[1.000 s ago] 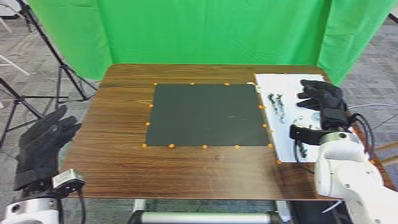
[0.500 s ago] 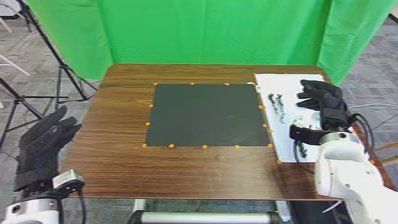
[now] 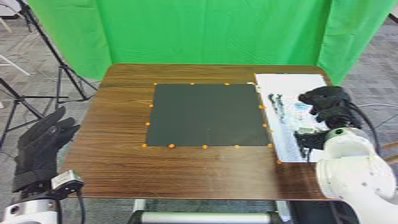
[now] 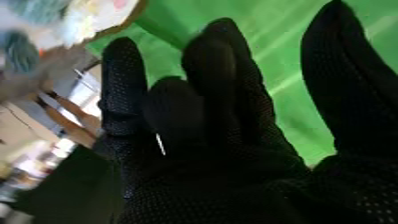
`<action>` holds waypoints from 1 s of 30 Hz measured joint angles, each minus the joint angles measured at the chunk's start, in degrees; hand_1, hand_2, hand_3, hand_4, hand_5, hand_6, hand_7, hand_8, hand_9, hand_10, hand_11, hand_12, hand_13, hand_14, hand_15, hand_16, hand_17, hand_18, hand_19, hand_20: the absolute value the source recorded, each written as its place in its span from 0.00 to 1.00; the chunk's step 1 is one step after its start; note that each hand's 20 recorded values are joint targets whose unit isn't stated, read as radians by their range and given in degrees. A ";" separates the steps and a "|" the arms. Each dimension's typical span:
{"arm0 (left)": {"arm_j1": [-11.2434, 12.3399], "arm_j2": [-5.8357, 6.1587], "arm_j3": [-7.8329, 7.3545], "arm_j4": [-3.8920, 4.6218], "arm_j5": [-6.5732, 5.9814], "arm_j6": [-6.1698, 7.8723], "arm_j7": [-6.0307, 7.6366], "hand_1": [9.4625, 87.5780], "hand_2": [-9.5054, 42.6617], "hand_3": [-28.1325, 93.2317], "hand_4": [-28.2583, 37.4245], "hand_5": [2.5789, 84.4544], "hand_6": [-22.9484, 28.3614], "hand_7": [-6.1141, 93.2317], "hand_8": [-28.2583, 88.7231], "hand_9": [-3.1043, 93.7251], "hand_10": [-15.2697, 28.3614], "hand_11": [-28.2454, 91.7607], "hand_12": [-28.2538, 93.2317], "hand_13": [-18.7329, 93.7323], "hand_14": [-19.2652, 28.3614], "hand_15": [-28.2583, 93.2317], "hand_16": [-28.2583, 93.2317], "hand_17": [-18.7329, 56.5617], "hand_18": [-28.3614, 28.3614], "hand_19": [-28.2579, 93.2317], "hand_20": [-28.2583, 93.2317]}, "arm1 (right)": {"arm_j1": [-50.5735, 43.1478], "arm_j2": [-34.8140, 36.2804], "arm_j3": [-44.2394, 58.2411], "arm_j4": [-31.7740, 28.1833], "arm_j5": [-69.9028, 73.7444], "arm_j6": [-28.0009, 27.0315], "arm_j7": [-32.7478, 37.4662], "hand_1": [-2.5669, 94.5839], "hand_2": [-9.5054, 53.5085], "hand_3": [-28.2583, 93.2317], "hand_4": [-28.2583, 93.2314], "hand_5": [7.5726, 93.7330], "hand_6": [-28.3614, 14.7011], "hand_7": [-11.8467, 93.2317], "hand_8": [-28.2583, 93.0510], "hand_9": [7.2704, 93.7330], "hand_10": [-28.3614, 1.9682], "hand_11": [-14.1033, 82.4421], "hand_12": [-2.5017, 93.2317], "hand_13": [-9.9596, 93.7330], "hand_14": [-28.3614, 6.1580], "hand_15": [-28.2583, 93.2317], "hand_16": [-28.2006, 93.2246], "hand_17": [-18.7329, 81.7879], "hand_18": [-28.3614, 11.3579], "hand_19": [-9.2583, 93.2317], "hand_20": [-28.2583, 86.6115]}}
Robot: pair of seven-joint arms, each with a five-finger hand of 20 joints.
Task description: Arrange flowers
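Two black-gloved robot hands reach in over a brown wooden table point(image 3: 107, 170) and its left side; in the head view, the left hand point(image 3: 44, 137) is at the table's left edge, above the floor, its fingers relaxed and loosely apart, grasping nothing; the right hand point(image 3: 327, 102) is over the right part of the table, above the edge of a long white sheet point(image 3: 289, 82), with its arm coming up from the bottom right corner; on that sheet, near this hand, lie slender dark-green pieces point(image 3: 276, 105) that look like the flower stems, and paler pieces point(image 3: 303, 114) lie between them and the hand, too small to make out exactly; a dark square mat point(image 3: 204, 115) lies just beside the sheet, toward the table's middle, with small orange markers point(image 3: 171, 146) along its edges; in the right wrist view, the right hand point(image 4: 204, 185) has its fingers curling inward, with gaps between some of them; past them are white and yellowish blooms point(image 4: 80, 22) and blurred blue-green pieces point(image 4: 21, 50) on the white surface; a green cloth point(image 3: 209, 32) hangs behind the table.
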 measured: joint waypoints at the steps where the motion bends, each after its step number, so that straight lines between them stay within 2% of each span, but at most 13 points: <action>1: 0.01 0.13 -0.01 0.00 -0.05 0.00 0.04 0.21 0.24 0.90 0.13 0.43 0.60 0.21 0.15 0.41 0.80 0.51 0.29 0.38 0.96 0.73 0.10 0.13 0.88 0.70 0.24 | -0.28 0.08 0.54 -0.60 -1.85 -2.69 1.23 0.36 0.06 0.84 0.07 0.61 0.41 0.34 0.16 0.77 0.42 0.92 0.41 0.87 0.56 0.99 0.47 0.66 0.14 1.00 0.46; 5: 0.09 0.33 -0.39 0.00 0.02 -0.03 -0.03 0.21 0.24 0.90 0.12 0.43 0.60 0.22 0.15 0.41 0.80 0.51 0.29 0.38 0.96 0.73 0.10 0.13 0.88 0.71 0.24 | -1.47 0.21 1.63 -2.55 -13.31 -9.15 7.31 0.38 0.04 0.84 0.07 0.65 0.40 0.37 0.17 0.80 0.45 0.94 0.43 0.89 0.57 1.00 0.47 0.69 0.14 1.00 0.48; 8: 0.23 0.27 -0.98 0.00 0.23 -0.07 -0.23 0.21 0.24 0.90 0.12 0.44 0.61 0.21 0.15 0.41 0.80 0.51 0.29 0.38 0.96 0.73 0.10 0.13 0.88 0.70 0.24 | -2.63 0.08 3.35 -4.13 -19.61 -14.29 9.71 0.39 0.03 0.83 0.07 0.66 0.40 0.40 0.17 0.80 0.43 0.92 0.43 0.90 0.57 0.98 0.47 0.69 0.15 1.00 0.46; 12: 0.34 0.14 -1.49 0.00 0.72 -0.16 -0.68 0.21 0.24 0.90 0.12 0.43 0.61 0.22 0.15 0.41 0.80 0.51 0.29 0.38 0.96 0.73 0.10 0.13 0.88 0.70 0.24 | -3.81 -0.92 7.41 -6.39 -16.54 -23.12 9.45 0.40 0.03 0.83 0.07 0.68 0.40 0.42 0.17 0.81 0.44 0.91 0.42 0.90 0.58 0.97 0.46 0.69 0.15 1.00 0.43; 15: 0.32 -0.06 -1.57 0.00 1.28 -0.27 -1.18 0.21 0.24 0.90 0.12 0.44 0.61 0.22 0.15 0.41 0.80 0.51 0.29 0.38 0.96 0.73 0.10 0.13 0.88 0.70 0.24 | -4.34 -2.18 9.51 -7.13 -10.35 -27.43 9.16 0.40 0.04 0.83 0.07 0.69 0.41 0.43 0.16 0.82 0.45 0.91 0.42 0.91 0.59 0.97 0.46 0.70 0.16 1.00 0.42; 20: 0.30 -0.85 -1.98 0.00 2.32 -0.68 -2.07 0.21 0.24 0.90 0.12 0.44 0.61 0.22 0.15 0.41 0.80 0.52 0.29 0.38 0.97 0.73 0.11 0.13 0.88 0.71 0.24 | -6.00 -3.86 9.70 -7.42 -8.73 -28.21 8.68 0.40 0.04 0.83 0.07 0.69 0.41 0.43 0.16 0.82 0.45 0.90 0.42 0.91 0.58 0.97 0.46 0.70 0.16 1.00 0.40; 25: 0.27 -1.36 -2.08 0.00 2.77 -0.96 -2.48 0.21 0.24 0.90 0.12 0.43 0.61 0.22 0.15 0.41 0.80 0.52 0.29 0.38 0.97 0.73 0.10 0.13 0.88 0.70 0.24 | -6.64 -4.04 7.38 -7.39 -10.17 -27.74 8.83 0.41 0.04 0.83 0.07 0.69 0.41 0.42 0.16 0.82 0.45 0.90 0.42 0.91 0.59 0.96 0.46 0.70 0.16 1.00 0.38; 30: 0.09 -1.44 -2.08 0.02 2.86 -1.12 -2.55 0.21 0.24 0.90 0.12 0.43 0.61 0.22 0.15 0.41 0.80 0.52 0.29 0.38 0.97 0.73 0.10 0.13 0.88 0.71 0.24 | -7.63 -4.03 4.71 -7.39 -12.82 -24.20 9.55 0.40 0.04 0.83 0.07 0.69 0.41 0.42 0.16 0.82 0.46 0.90 0.41 0.92 0.60 0.96 0.46 0.70 0.17 1.00 0.37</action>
